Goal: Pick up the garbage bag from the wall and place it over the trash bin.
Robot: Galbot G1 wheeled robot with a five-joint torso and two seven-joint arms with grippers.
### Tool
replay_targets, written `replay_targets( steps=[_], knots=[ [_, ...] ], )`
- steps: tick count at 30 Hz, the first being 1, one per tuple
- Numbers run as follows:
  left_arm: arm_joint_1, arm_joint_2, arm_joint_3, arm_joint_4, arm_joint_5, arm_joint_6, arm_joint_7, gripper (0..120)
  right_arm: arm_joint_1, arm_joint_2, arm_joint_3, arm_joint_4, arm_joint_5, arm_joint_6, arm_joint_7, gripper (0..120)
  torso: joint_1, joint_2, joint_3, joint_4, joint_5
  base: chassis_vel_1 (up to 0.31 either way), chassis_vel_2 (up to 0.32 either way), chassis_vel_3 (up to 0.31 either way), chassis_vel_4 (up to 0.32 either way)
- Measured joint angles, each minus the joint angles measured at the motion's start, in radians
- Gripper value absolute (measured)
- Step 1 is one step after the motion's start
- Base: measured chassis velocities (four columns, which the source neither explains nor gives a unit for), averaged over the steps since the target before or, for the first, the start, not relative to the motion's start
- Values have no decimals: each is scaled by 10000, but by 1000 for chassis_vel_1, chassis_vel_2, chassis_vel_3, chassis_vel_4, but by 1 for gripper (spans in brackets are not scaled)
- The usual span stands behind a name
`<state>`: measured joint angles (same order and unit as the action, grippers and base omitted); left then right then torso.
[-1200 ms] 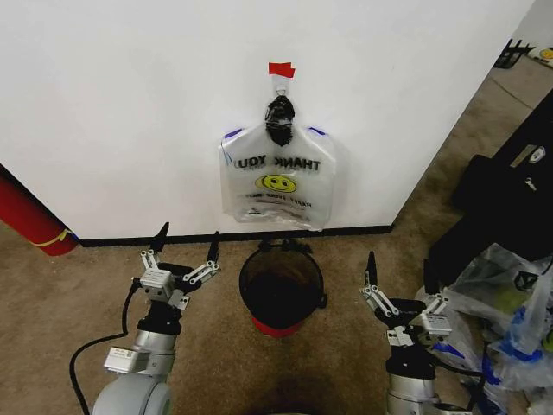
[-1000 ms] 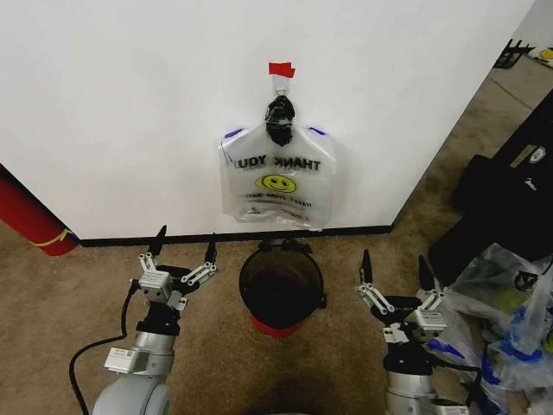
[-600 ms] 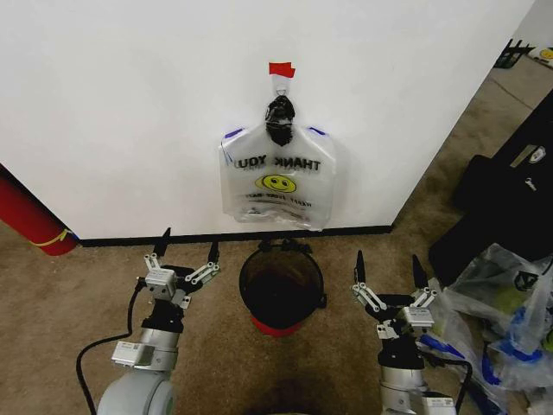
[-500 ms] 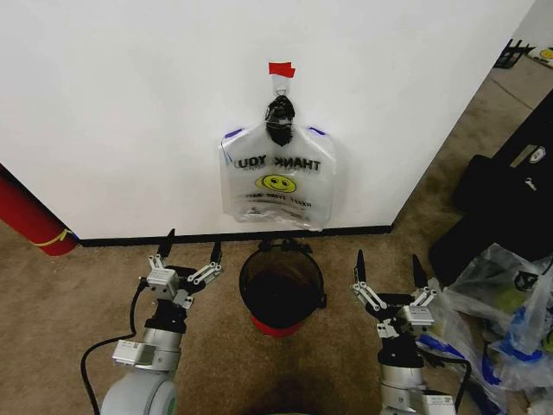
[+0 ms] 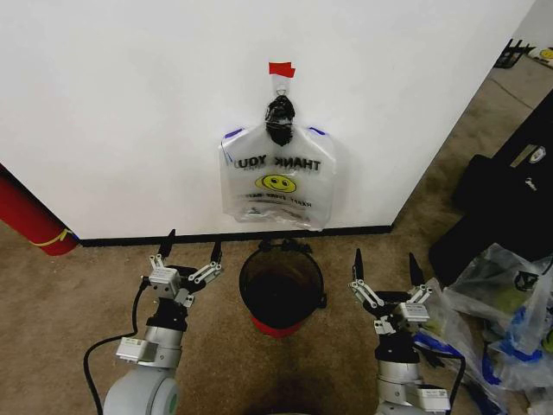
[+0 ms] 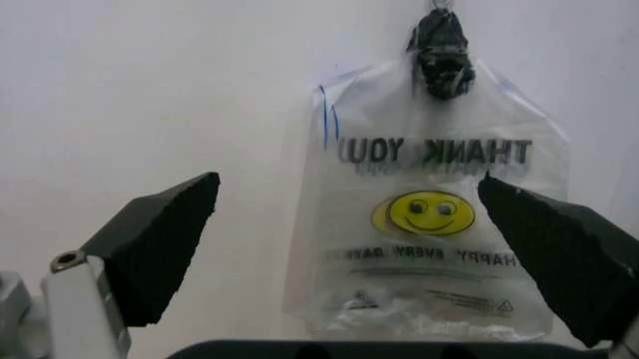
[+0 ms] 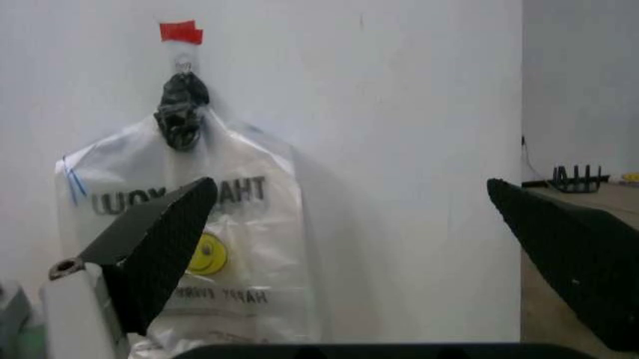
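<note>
1. The garbage bag [image 5: 278, 180] is hanging flat against the white wall [image 5: 130, 112], gathered at its top under a black knot [image 5: 279, 116] on a hook marked by red tape [image 5: 281, 68]. Its long axis is running top to bottom, with the lettering reading mirrored.
2. The trash bin [image 5: 282, 287] is standing on the carpet [image 5: 52, 320] directly below the bag, near the wall's foot and apart from the bag's lower edge.
3. Key relation: the bag is lying above and ahead of both sets of fingers, toward the wall, with the bin between the two arms.
4. The left gripper [image 5: 191, 248] is hovering just beside the bin on its left, fingers spread wide and holding nothing. In the left wrist view the bag [image 6: 429, 224] is sitting between the two finger pads [image 6: 160, 243], slightly toward one side.
5. The right gripper [image 5: 384, 266] is hovering on the bin's right, a little farther from it, fingers likewise spread and gripping nothing. In the right wrist view the bag [image 7: 190, 247] is falling off-centre, partly behind one finger [image 7: 150, 250].
6. Judgement: the left arm is looking better lined up and marginally nearer.
7. Hard to make out: the hook under the knot, how the bag's handles are caught in it, and the bag's lower edge in the wrist views. Loose plastic bags [image 5: 510, 320] are heaping at the right, cut off by the frame.
</note>
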<state>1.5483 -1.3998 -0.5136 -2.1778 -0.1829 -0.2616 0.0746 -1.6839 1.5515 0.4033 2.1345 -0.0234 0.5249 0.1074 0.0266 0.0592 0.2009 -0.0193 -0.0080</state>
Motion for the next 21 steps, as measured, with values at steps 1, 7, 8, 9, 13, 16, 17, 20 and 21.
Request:
replay_targets(
  steps=[1, 7, 8, 9, 13, 16, 17, 20, 21],
  knots=[
    [5, -11, 6, -42, -9, 11, 3, 100, -6, -8, -16, 23, -3, -22, 0, 100, 0, 0, 0, 0, 1, 0, 0, 0, 0],
    [51, -59, -31, -50, 163, -13, 14, 100, -38, -6, 1, 72, -46, -33, 9, 100, 0, 0, 0, 0, 0, 0, 0, 0, 0],
    [63, -67, -42, -37, 215, -37, 15, 100, -47, -3, 8, 72, -64, -33, 21, 100, 0, 0, 0, 0, 0, 0, 0, 0, 0],
    [78, -76, -49, -30, 258, -66, 14, 100, -61, 2, 10, 74, -131, -33, 69, 100, 0, 0, 0, 0, 0, 0, 0, 0, 0],
    [119, -76, -48, -85, 236, -59, 10, 100, -121, 23, 12, 110, -418, -63, 236, 100, 0, 0, 0, 0, -1, 0, 0, 0, 0],
    [122, -48, -40, -135, 181, -3, -3, 100, -137, 55, 12, 159, -564, -71, 294, 100, 0, 0, 0, 0, 0, 0, 0, 0, 0],
    [121, -37, -40, -136, 176, 3, -7, 100, -137, 66, 12, 169, -581, -72, 300, 100, 0, 0, 0, 0, 0, 0, 0, 0, 0],
    [121, -7, -39, -134, 162, 10, -28, 100, -133, 100, 15, 172, -605, -72, 306, 100, 0, 0, 0, 0, 0, 0, 0, 0, 0],
    [123, 3, -39, -133, 155, 13, -41, 100, -134, 110, 8, 172, -607, -72, 318, 100, 0, 0, 0, 0, 0, 0, 0, 0, 0]
  ],
)
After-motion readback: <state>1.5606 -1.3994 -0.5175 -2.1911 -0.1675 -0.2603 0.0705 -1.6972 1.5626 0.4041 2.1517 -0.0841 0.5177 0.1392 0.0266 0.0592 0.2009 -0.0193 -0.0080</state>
